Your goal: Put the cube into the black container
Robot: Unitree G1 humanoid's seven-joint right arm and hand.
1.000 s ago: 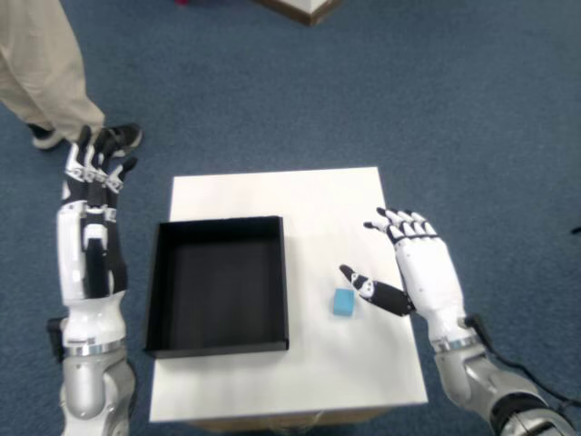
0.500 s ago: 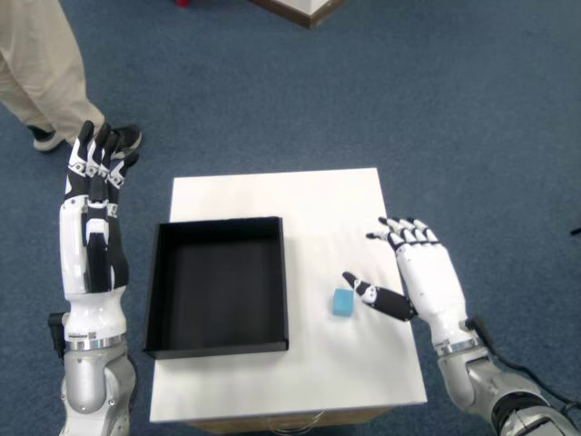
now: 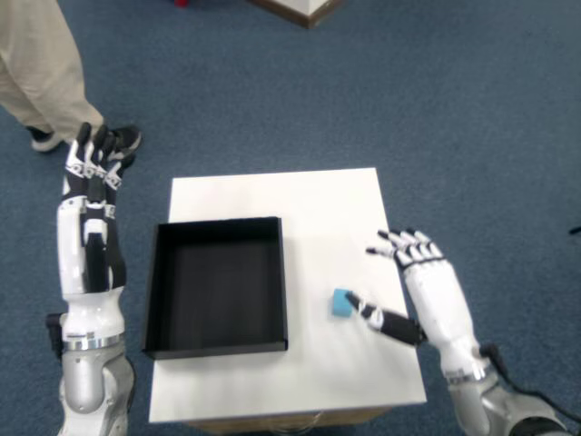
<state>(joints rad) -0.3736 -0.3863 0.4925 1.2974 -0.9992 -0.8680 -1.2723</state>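
Small blue cube [image 3: 341, 303] sits on the white table [image 3: 318, 200] toward its right edge, just right of the black container [image 3: 218, 285], whose dark interior shows nothing readable. Right hand [image 3: 436, 292] lies over the table's right edge, fingers spread and holding nothing; thumb tip [image 3: 356, 302] right at the cube's right face, contact too fine to confirm. Right forearm runs out of frame at the lower right; left hand [image 3: 94, 177] is raised off the table's left side.

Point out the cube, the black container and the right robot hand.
cube [image 3: 341, 303], head view, its top face.
black container [image 3: 283, 282], head view, its right wall.
right robot hand [image 3: 436, 295], head view, back of the palm.
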